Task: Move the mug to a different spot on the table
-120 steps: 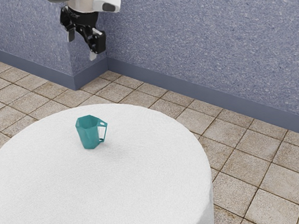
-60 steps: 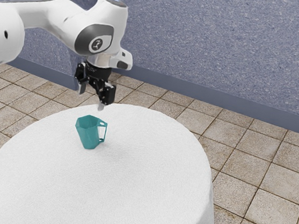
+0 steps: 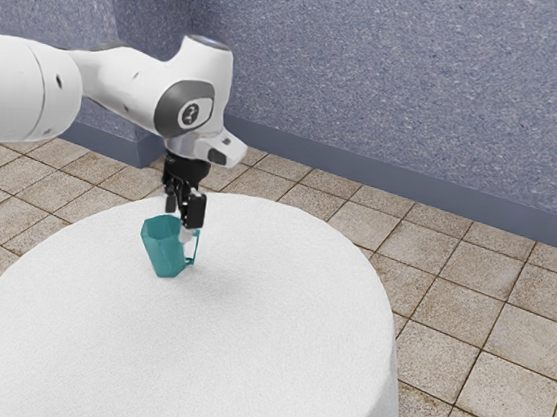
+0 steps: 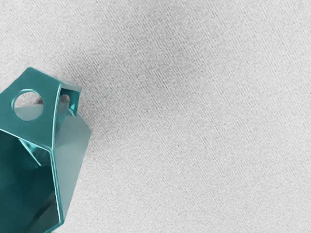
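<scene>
Exterior view: my gripper (image 3: 185,222) hung, jaws apart, over the handle side of the mug (image 3: 161,246) on the table (image 3: 273,349).

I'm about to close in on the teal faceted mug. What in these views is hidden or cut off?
- Exterior view: the black gripper covers the teal faceted mug's rim near its handle, so contact cannot be judged.
- Wrist view: the mug runs off the picture's edge, which cuts off most of its body.
- Exterior view: the round white table's front is cut by the lower edge.
</scene>
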Available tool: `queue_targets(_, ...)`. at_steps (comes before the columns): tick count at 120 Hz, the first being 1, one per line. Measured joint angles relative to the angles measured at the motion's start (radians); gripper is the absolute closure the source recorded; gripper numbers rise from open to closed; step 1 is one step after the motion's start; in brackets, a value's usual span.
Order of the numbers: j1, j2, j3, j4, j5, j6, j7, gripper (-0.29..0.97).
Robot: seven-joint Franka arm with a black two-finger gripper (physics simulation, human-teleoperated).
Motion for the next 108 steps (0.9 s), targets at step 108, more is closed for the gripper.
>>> queue_targets(108, 0.152, 0.289, -0.085, 0.214, -0.029, 0.141, 0.631, 0.00)
